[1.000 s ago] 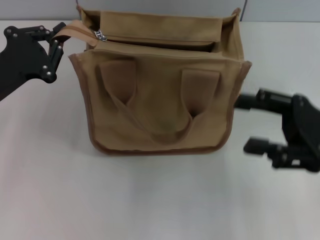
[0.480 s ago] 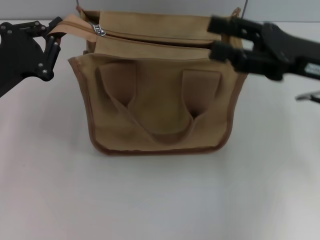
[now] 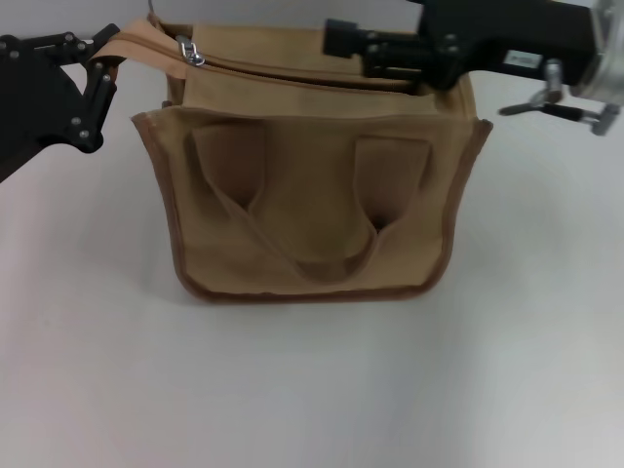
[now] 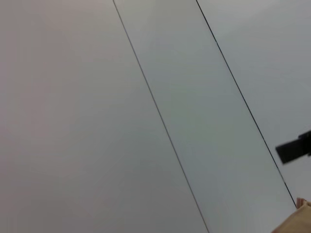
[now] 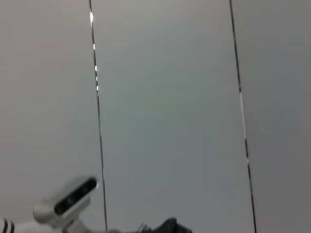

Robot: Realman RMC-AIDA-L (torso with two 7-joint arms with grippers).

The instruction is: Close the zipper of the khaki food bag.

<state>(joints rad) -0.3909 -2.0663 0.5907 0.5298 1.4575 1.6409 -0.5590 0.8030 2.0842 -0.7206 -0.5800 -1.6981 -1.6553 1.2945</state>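
Note:
The khaki food bag (image 3: 312, 205) stands upright on the white table, handles facing me. Its zipper (image 3: 292, 76) runs along the top panel and is open, with the silver pull (image 3: 192, 51) at the far left end. My left gripper (image 3: 105, 60) is at the bag's top left corner, shut on the zipper's khaki tape end, holding it out to the left. My right gripper (image 3: 351, 49) reaches in from the right over the bag's top, right of the pull and apart from it; its jaws look open. A corner of the bag (image 4: 300, 222) shows in the left wrist view.
The white table (image 3: 292, 390) spreads in front of the bag and to both sides. A grey panelled wall (image 5: 170, 97) fills both wrist views. A white camera-like device (image 5: 68, 199) shows low in the right wrist view.
My right arm, already raised right of the bag, swept left over the bag's top. My left gripper kept hold of the tape end, pulling it slightly up and left.

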